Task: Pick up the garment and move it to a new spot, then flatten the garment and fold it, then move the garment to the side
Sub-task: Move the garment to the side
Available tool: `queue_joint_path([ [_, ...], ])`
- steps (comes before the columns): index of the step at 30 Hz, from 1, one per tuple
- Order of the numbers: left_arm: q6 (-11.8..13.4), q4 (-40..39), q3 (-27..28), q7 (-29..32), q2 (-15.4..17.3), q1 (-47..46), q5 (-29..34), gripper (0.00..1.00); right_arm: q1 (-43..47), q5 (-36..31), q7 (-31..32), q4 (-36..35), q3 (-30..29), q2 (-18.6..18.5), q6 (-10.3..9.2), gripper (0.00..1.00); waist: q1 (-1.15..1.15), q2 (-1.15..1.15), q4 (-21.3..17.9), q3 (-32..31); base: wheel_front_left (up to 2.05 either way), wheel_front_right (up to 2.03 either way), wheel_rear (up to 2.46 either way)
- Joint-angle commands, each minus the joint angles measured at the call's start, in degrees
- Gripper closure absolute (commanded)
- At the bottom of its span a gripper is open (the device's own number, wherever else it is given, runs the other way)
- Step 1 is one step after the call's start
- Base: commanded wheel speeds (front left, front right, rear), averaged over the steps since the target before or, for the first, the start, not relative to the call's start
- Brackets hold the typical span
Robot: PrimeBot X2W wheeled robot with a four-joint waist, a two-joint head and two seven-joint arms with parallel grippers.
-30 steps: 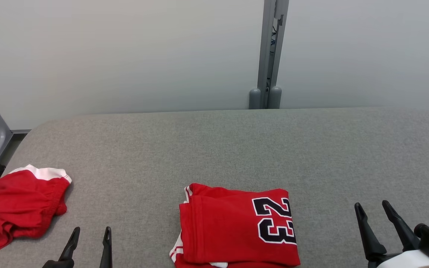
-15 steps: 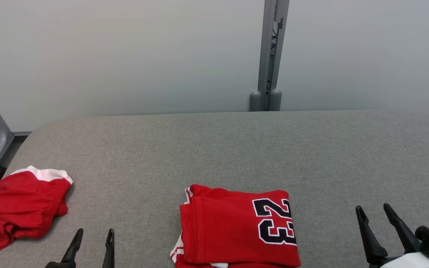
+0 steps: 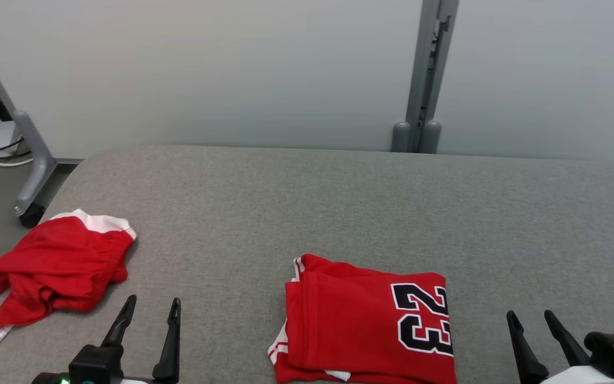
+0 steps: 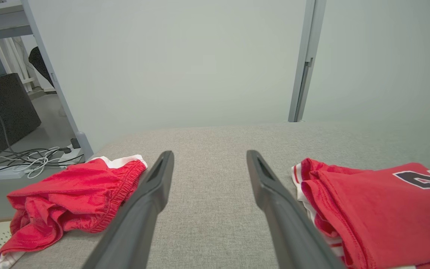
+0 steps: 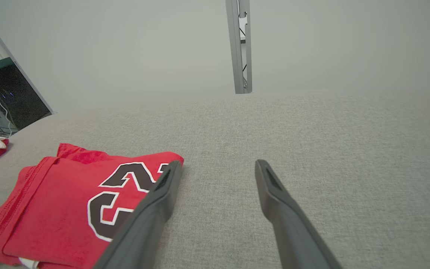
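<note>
A: Where is the folded jersey (image 3: 349,325) seen?
B: Laid on the surface (image 3: 339,202) between the left fingers (image 3: 170,346) and right fingers (image 3: 524,346); both pairs are spread, nothing gripped. Crumpled shorts (image 3: 62,266) are left of it.

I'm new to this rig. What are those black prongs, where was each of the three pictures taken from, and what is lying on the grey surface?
The prongs are the fingers of the robot's left gripper and right gripper. One picture comes from its head camera; the other two from wrist cameras looking along each gripper's fingers. On the grey padded table lie a folded red garment numbered 23 and crumpled red shorts, apart. Both grippers are open, holding nothing.
</note>
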Motion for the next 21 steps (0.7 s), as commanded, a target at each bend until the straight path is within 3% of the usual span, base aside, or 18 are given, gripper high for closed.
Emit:
queue_joint_path([
  [1, -0.7, 0.33, -0.43, -0.1, -0.12, -2.07, 0.88, 0.0, -1.68, 0.79, -1.11, 2.93, 0.79, -0.01, 0.01, 0.0, 0.0, 0.0, 3.47, 1.39, 0.0, 0.0, 0.0],
  [11, -2.5, 2.46, -1.88, -0.77, -1.23, -6.47, 1.35, 0.0, -9.26, 4.68, -3.16, 19.82, 7.6, 1.13, 0.01, 0.0, 0.0, 0.0, 10.65, 3.82, 0.0, 0.0, 0.0],
  [19, -3.03, 3.5, -1.71, -1.47, -1.74, -7.52, 1.27, 0.0, -11.88, 7.01, -2.19, 28.83, 9.3, 1.67, 0.01, 0.0, 0.0, 0.0, 12.1, 4.6, 0.0, 0.0, 0.0],
  [20, -3.07, 3.59, -1.63, -1.6, -1.79, -7.69, 1.29, 0.0, -12.18, 7.5, -1.72, 29.63, 9.72, 1.77, 0.01, 0.34, 0.0, 0.0, 12.05, 4.71, 0.0, 0.0, 0.0],
  [21, -3.14, 3.65, -1.63, -1.62, -1.87, -7.86, 1.35, 0.0, -12.54, 7.76, -1.79, 30.03, 10.13, 1.8, 0.01, 0.77, 0.0, 0.0, 11.94, 4.79, 0.0, 0.0, 0.0],
])
